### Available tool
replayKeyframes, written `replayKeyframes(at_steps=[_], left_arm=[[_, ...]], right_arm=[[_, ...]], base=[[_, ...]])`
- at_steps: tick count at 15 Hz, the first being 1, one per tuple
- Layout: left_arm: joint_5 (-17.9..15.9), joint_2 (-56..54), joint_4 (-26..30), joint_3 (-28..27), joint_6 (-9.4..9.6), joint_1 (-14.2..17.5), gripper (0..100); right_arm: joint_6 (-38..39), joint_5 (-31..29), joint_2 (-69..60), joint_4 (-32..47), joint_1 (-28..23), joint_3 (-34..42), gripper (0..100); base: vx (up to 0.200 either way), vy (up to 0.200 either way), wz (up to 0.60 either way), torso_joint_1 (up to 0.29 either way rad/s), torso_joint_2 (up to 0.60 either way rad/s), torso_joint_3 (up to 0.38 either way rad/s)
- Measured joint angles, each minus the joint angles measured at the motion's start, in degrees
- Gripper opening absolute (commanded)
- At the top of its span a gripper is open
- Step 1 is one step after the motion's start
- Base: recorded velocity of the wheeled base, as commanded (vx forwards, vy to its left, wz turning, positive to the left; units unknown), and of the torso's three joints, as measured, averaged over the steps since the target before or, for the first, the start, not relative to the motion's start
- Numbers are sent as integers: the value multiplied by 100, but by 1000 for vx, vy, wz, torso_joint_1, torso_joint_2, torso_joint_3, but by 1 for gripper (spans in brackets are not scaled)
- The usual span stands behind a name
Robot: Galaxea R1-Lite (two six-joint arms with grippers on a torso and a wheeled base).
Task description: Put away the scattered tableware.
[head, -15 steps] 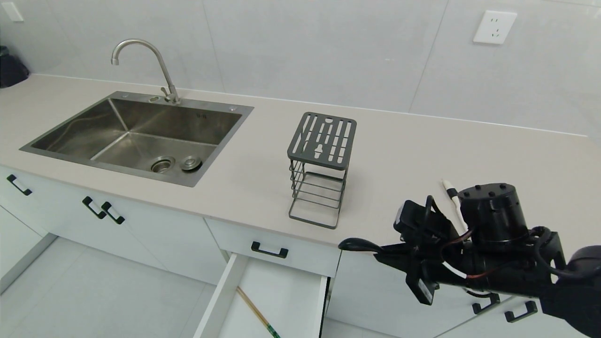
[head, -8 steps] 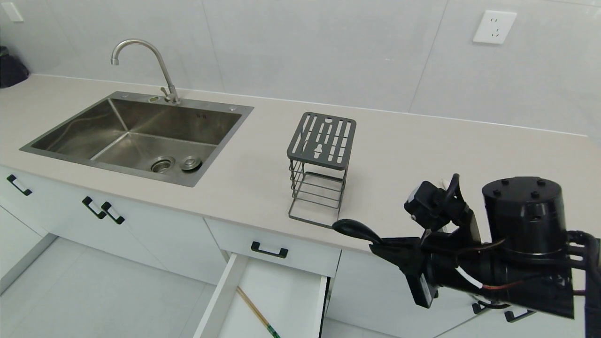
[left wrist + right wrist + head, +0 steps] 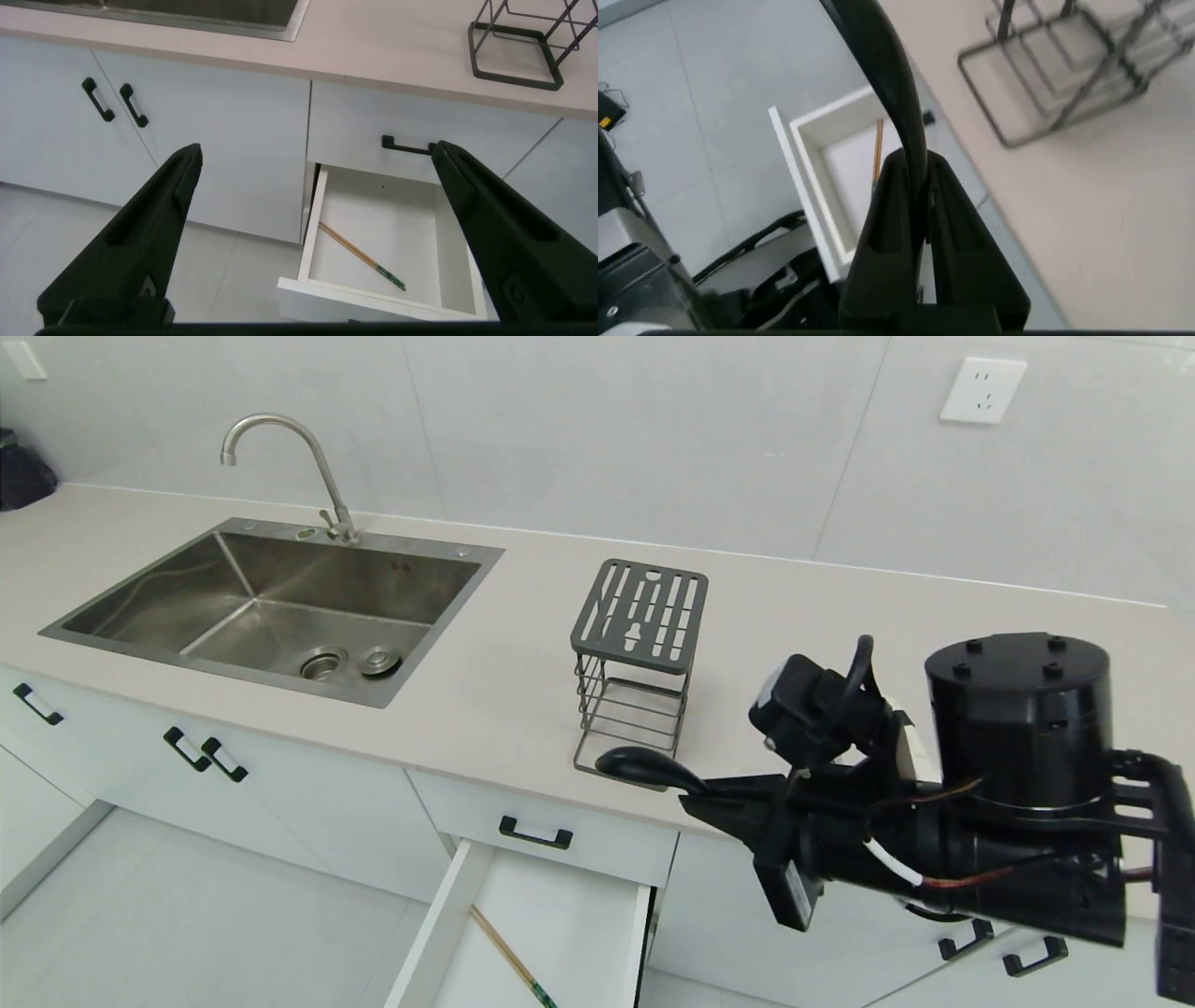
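Now R claw [image 3: 920,191] clamped on glossy blk spoon [image 3: 644,767], curved handle; L claw [image 3: 318,151] wide apart.

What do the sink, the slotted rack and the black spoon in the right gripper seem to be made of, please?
Sink: probably brushed stainless steel, going by its grey sheen and soft reflections.
Slotted rack: thin metal wire and plate with a matte dark grey coating.
Black spoon, in the right gripper: smooth and slightly glossy; plastic or coated, I cannot tell.
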Motion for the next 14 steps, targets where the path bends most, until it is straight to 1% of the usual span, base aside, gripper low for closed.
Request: replayKeyframes(at_steps=[2,4,5,8,12,14], left_arm=[[0,0,0,0,1,0,100],[0,0,0,0,1,0,100],[0,0,0,0,1,0,100],[-1,0,0,0,0,0,100],[-1,0,0,0,0,0,100],[0,0,0,0,0,0,100]], right_arm=[[-249,5,143,-35,80,-230,0],[-321,-6,227,-300,117,-390,0],[-323,-9,249,-308,119,-427,0],[-356,-27,271,-304,94,-352,0],[-651,-46,308,-297,45,-256,0],[-630,-49,322,-295,45,-243,0]], base=[[0,0,0,0,0,0],[0,0,0,0,0,0],[0,0,0,0,0,0],[0,0,0,0,0,0],[0,0,0,0,0,0],[0,0,0,0,0,0]])
